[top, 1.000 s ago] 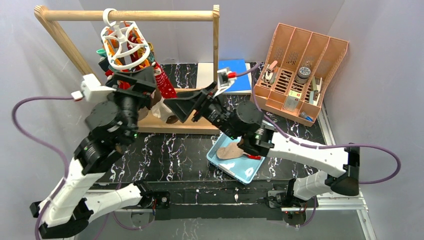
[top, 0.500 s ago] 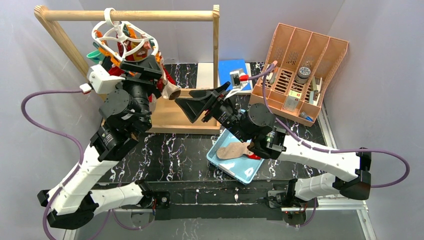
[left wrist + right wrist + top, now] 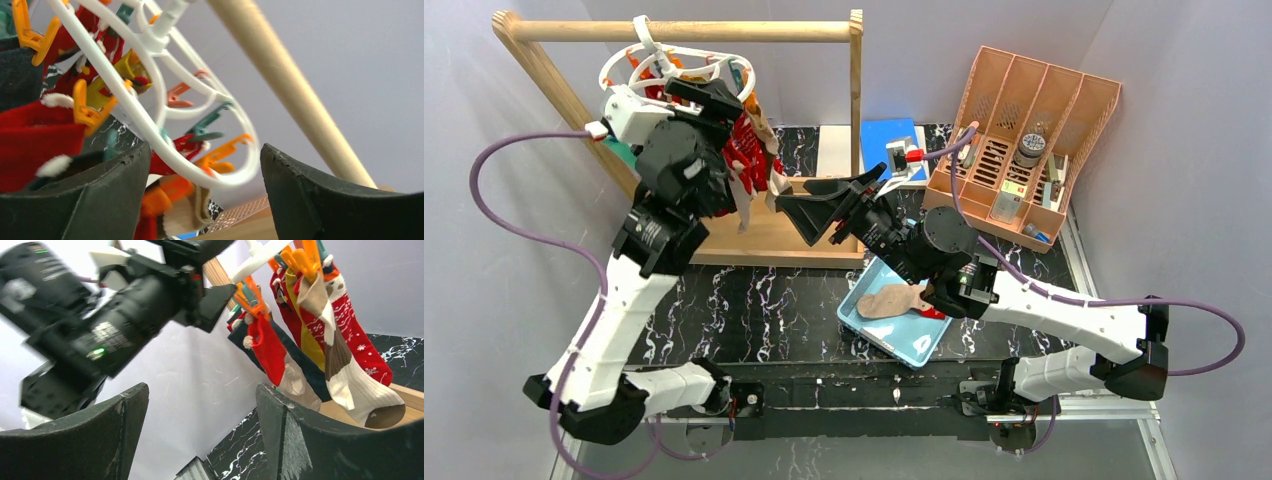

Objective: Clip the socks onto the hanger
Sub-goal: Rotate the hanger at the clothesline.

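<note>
The white ring hanger [image 3: 674, 62] hangs by its hook from the wooden rail [image 3: 684, 31], tilted. Several socks [image 3: 749, 150] in red, navy, mustard and beige hang from its orange and teal clips. My left gripper [image 3: 716, 100] is raised against the hanger. In the left wrist view the hanger's white rim [image 3: 150, 127] curves between my left gripper's [image 3: 205, 167] spread fingers, untouched by either. My right gripper [image 3: 796, 195] stands open and empty to the right of the hanging socks [image 3: 345, 340]. A beige and red sock [image 3: 931, 313] lies in the blue tray [image 3: 914, 345].
The rail's wooden base board [image 3: 774, 240] lies under the socks. A peach slotted organiser [image 3: 1024, 140] with small items stands at the back right. A blue book [image 3: 894, 140] lies behind the right gripper. Grey walls close in on both sides.
My left arm has risen up and back to the hanger, which has swung up and tilted with its socks. The right arm drew back slightly to the right, then held still.
</note>
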`<state>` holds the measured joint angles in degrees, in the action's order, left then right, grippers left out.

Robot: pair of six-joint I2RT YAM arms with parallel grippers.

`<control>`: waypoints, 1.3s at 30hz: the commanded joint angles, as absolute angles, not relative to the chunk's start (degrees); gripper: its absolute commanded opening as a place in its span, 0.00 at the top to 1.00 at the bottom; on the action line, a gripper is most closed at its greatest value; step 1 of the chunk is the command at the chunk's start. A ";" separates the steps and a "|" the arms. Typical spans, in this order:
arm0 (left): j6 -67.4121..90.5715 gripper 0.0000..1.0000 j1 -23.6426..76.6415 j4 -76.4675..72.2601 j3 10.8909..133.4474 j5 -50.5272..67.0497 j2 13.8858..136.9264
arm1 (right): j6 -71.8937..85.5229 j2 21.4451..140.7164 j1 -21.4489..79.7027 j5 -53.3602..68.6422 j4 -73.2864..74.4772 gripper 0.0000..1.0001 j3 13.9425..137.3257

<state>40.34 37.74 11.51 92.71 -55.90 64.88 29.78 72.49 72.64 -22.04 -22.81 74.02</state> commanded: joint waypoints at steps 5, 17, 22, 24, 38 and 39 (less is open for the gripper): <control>66.69 0.18 18.21 14.55 82.14 -30.91 61.50 | 27.63 68.27 72.58 -24.88 -23.97 0.13 72.86; 69.52 0.53 14.79 12.06 80.51 -30.48 58.36 | 25.60 70.53 72.52 -25.75 -24.17 0.13 75.05; 67.23 0.68 14.37 14.59 81.24 -32.50 56.49 | 27.64 75.03 71.92 -26.13 -24.50 0.13 79.48; 66.46 0.69 14.28 15.53 81.55 -33.26 55.68 | 29.63 77.28 71.54 -27.45 -24.78 0.13 81.90; 59.16 0.65 14.35 19.69 84.10 -39.64 52.50 | 57.13 96.52 61.63 -23.57 -21.87 0.20 102.78; 58.80 0.65 14.35 19.73 84.08 -39.95 52.41 | 58.07 98.04 61.19 -22.52 -21.16 0.21 104.60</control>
<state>62.06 14.68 18.50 82.21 -35.62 53.36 48.90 94.24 63.05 -25.52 -21.96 97.49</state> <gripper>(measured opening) 0.348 0.811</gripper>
